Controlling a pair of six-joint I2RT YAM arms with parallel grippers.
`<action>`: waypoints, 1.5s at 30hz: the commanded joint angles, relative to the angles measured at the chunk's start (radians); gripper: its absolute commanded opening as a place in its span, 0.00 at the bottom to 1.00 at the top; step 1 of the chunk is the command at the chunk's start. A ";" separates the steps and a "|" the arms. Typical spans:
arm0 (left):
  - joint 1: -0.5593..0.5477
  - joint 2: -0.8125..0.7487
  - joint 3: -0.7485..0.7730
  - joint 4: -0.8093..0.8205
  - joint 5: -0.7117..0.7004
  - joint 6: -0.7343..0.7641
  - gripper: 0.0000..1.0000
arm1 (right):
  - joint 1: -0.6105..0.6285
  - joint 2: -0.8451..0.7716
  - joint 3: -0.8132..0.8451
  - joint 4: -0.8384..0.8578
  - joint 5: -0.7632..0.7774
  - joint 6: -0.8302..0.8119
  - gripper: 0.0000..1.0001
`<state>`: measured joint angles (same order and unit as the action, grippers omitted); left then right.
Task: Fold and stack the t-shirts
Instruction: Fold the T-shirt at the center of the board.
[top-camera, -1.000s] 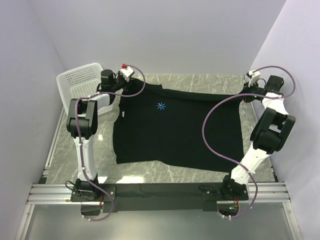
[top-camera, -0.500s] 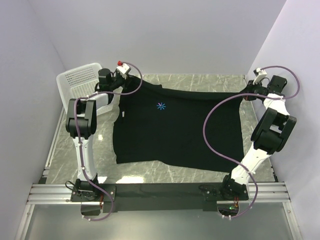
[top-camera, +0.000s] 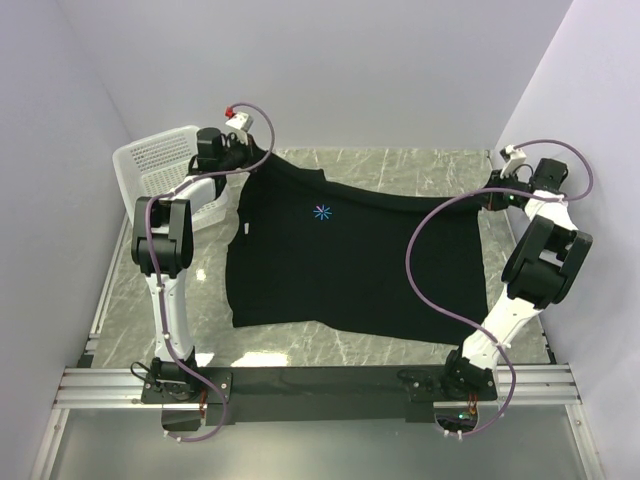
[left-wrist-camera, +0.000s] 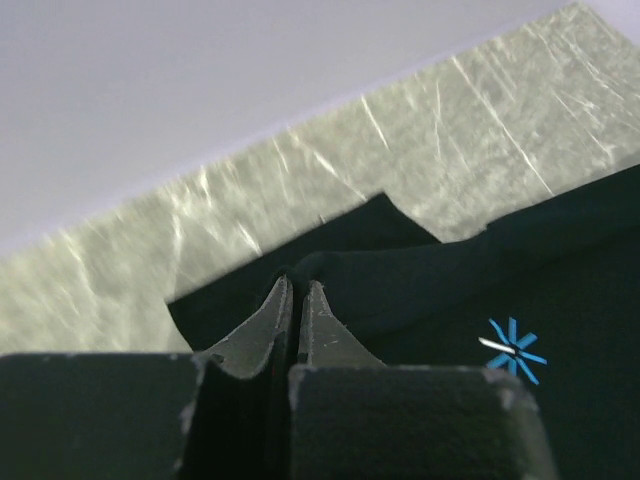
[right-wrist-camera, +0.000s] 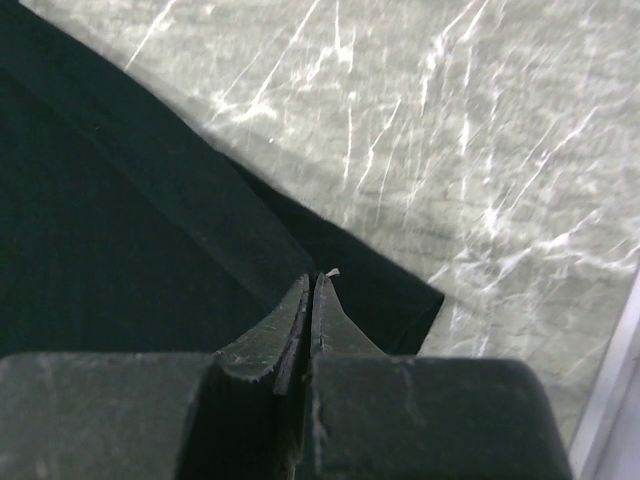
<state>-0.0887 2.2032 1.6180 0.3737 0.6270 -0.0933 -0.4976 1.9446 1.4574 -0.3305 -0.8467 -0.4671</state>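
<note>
Top view is bright and even, with diffuse light from above and only faint soft shadows on the counter (top-camera: 300, 345). The walls (top-camera: 350, 70) lean outward a bit from the wide-angle lens, and the black t-shirt (top-camera: 350, 270) reads as a flat dark patch with almost no fold detail. Both wrist views are softer: streaky white glare on the glossy marble, jaws dark and out of focus at the near edge, starburst print (left-wrist-camera: 512, 350) still legible.

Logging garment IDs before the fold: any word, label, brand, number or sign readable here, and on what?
No readable text in any view.
Light-blue starburst print on the black t-shirt: a symbol, no letters.
Small white speck at the shirt's edge: too small to read.
</note>
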 joint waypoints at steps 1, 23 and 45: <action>0.004 -0.022 0.040 -0.112 -0.009 -0.094 0.01 | -0.006 -0.081 -0.005 -0.021 -0.008 -0.027 0.00; -0.032 -0.120 -0.104 -0.318 -0.118 -0.281 0.06 | -0.004 -0.142 -0.120 -0.001 -0.005 -0.048 0.00; -0.065 -0.205 0.019 -0.672 -0.374 -0.821 0.57 | -0.004 -0.161 -0.175 -0.010 0.006 -0.085 0.00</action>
<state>-0.1326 2.0132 1.5558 -0.1871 0.3279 -0.7185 -0.4976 1.8290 1.2835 -0.3607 -0.8295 -0.5510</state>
